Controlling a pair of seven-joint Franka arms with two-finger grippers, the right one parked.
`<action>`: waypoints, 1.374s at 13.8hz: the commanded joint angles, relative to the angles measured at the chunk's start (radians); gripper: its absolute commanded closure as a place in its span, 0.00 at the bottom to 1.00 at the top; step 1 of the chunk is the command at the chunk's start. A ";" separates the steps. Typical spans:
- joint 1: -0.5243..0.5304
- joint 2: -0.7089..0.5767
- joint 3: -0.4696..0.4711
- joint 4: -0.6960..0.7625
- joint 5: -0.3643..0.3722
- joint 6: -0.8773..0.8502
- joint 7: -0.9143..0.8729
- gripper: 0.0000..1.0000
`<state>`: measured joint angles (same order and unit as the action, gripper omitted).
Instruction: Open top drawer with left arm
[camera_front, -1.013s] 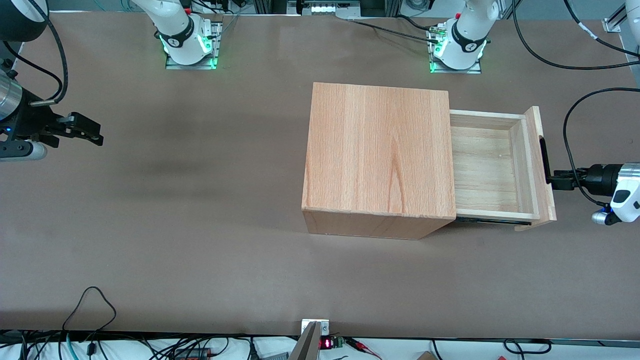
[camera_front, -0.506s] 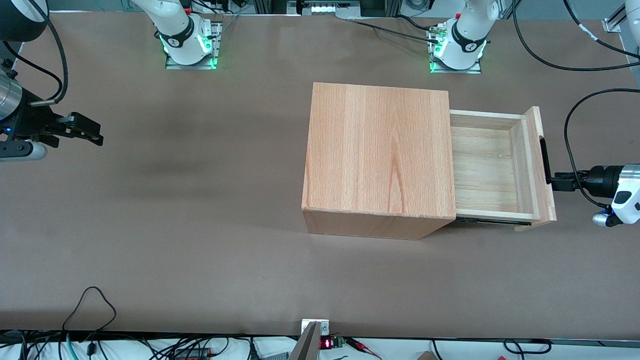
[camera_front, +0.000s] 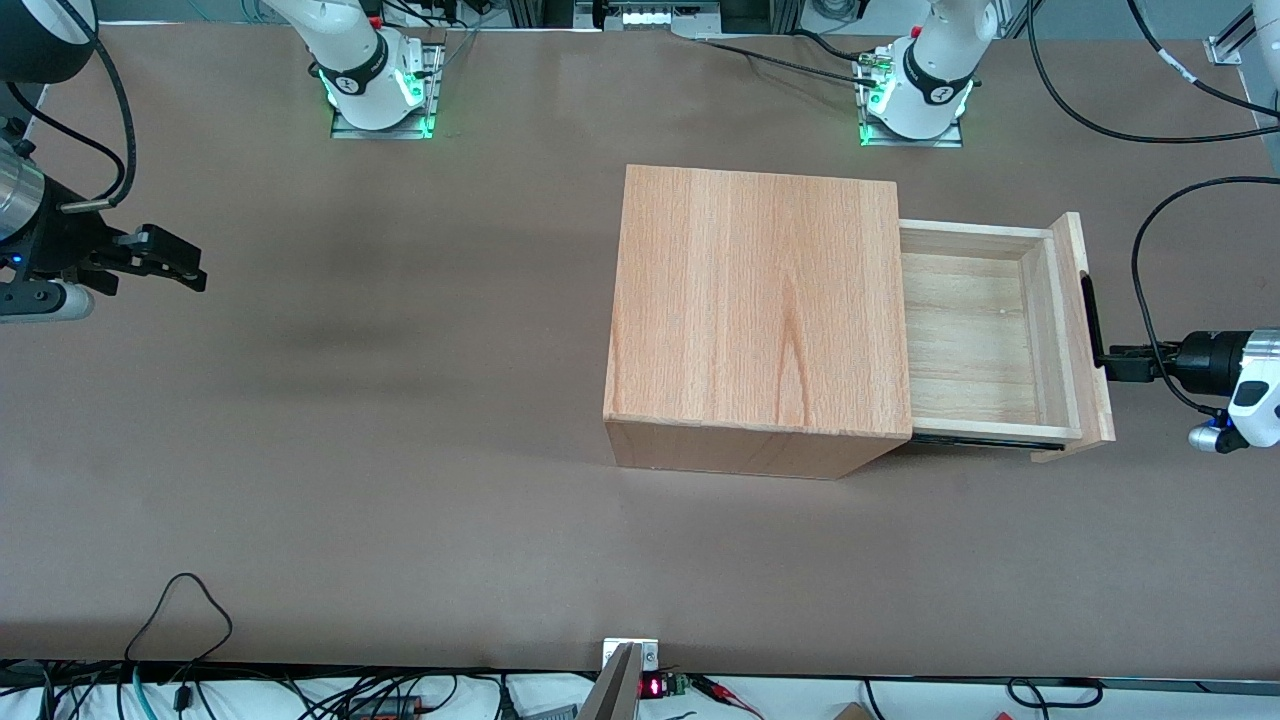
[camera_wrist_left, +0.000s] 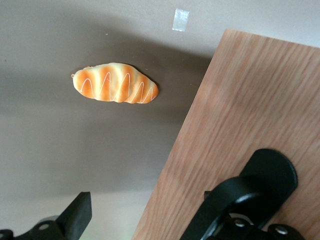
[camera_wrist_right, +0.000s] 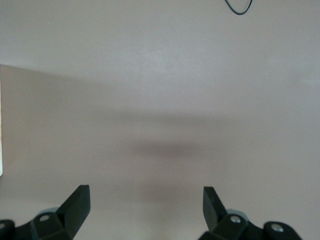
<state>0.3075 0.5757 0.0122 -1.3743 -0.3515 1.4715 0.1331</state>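
The top drawer (camera_front: 990, 335) stands pulled out of the wooden box (camera_front: 760, 310) toward the working arm's worktop edge. The claw (camera_front: 1108, 362) meets its bar handle (camera_front: 1090, 320), fingers spread. A bread roll (camera_wrist_left: 115, 82) lies nearby.

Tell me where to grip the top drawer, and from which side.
Grip the long black bar handle, coming from in front of the top drawer, whose panel it stands proud of. The open gripper sits by its camera-nearer end.

Pale-wood top drawer (camera_front: 985, 335) with black handle (camera_front: 1090, 320), black tool (camera_front: 1118, 363), orange white-striped bread (camera_wrist_left: 115, 83), brown table (camera_front: 400, 450)
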 joint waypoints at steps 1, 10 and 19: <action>0.012 0.012 -0.008 0.067 -0.044 -0.037 0.010 0.00; 0.010 0.009 -0.012 0.070 -0.038 -0.065 0.097 0.00; 0.010 0.009 -0.008 0.230 0.040 -0.163 0.096 0.00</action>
<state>0.3121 0.5742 0.0111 -1.2255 -0.3592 1.3489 0.2109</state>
